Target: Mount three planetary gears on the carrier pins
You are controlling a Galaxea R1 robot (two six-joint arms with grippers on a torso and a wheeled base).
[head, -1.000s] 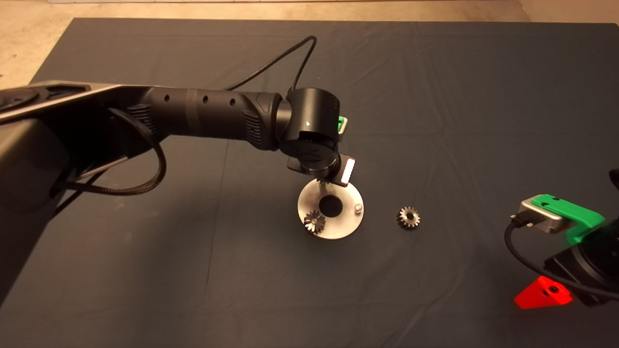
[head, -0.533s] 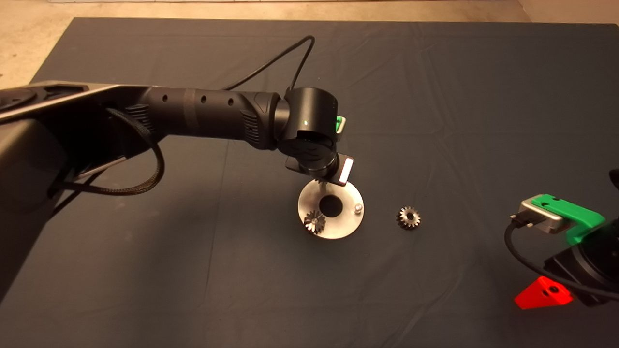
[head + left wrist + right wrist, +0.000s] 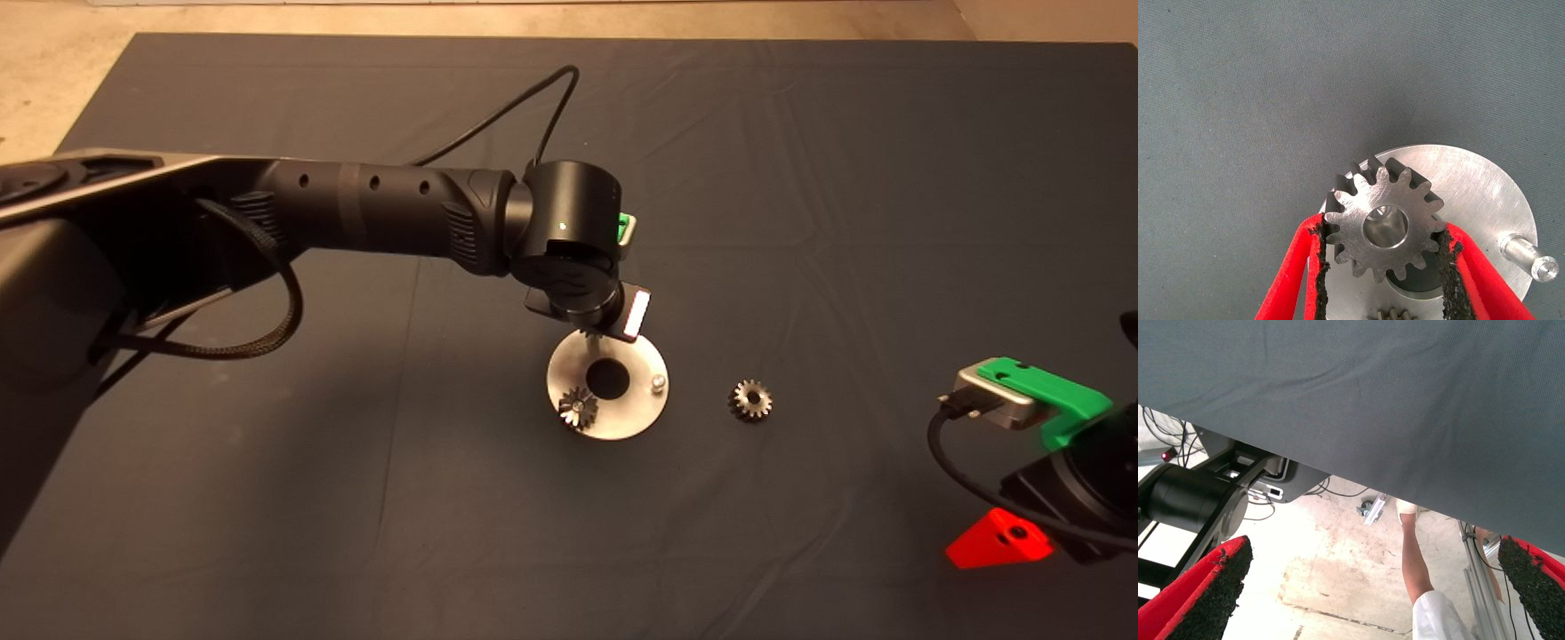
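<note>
My left gripper [image 3: 1383, 233] is shut on a planetary gear [image 3: 1358, 230], its pads [image 3: 1446, 263] pressing the teeth on both sides. This gear hovers over the far rim of the shiny disc [image 3: 1471, 180], and a carrier pin shows through its bore. In the head view the left wrist [image 3: 573, 267] covers that spot. A second gear [image 3: 578, 407] sits on the disc's near-left pin. The right-hand pin [image 3: 658, 382] is bare. A third gear [image 3: 750, 400] lies loose on the mat, right of the disc [image 3: 636, 413].
My right gripper [image 3: 1000, 538] waits at the mat's lower right edge, fingers wide open. Its wrist view shows the mat's edge [image 3: 1358, 407], the floor beyond and a person's leg [image 3: 1415, 560]. A black cable [image 3: 524, 107] loops behind the left arm.
The left arm has crept a hair to the left with the gear in its grip. The disc, the other gears and the right arm have not moved.
</note>
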